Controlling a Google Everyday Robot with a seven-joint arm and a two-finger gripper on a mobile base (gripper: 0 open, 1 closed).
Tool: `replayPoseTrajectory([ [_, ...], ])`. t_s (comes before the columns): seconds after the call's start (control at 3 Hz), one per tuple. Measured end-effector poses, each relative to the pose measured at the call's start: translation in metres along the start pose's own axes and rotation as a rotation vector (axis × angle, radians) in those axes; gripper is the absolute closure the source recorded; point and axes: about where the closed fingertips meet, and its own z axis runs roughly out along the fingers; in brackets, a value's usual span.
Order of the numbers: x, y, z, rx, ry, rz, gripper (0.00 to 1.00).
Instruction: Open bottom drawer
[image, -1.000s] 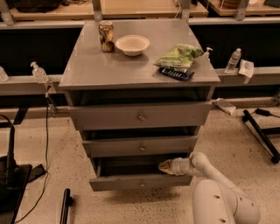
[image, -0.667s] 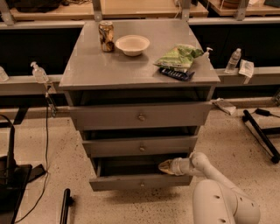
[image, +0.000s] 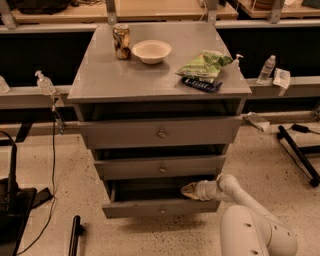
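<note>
The grey three-drawer cabinet (image: 160, 85) stands in the middle of the camera view. Its bottom drawer (image: 160, 207) is the lowest front, with a small round knob (image: 161, 211), and it stands pulled out a little, with a dark gap above its front edge. My gripper (image: 189, 190) comes in from the lower right on a white arm (image: 235, 195) and sits at the top edge of the bottom drawer front, right of centre, tip inside the gap. The middle drawer (image: 161, 167) and top drawer (image: 161, 132) also stand slightly out.
On the cabinet top are a can (image: 121, 41), a white bowl (image: 151, 51), a green chip bag (image: 204, 64) and a dark flat packet (image: 201, 84). Bottles (image: 268, 68) stand on the rail behind. A black stand (image: 299, 155) lies right; cables and a black base (image: 15, 210) lie left.
</note>
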Motion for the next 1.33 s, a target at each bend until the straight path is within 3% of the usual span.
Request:
replayPoseTrajectory([
  [0.33, 0.000, 0.000, 0.000, 0.000, 0.000, 0.000, 0.82],
  [1.0, -0.044, -0.001, -0.041, 0.051, -0.156, -0.093, 0.36],
  [1.33, -0.060, 0.003, -0.056, 0.063, -0.203, -0.118, 0.37],
])
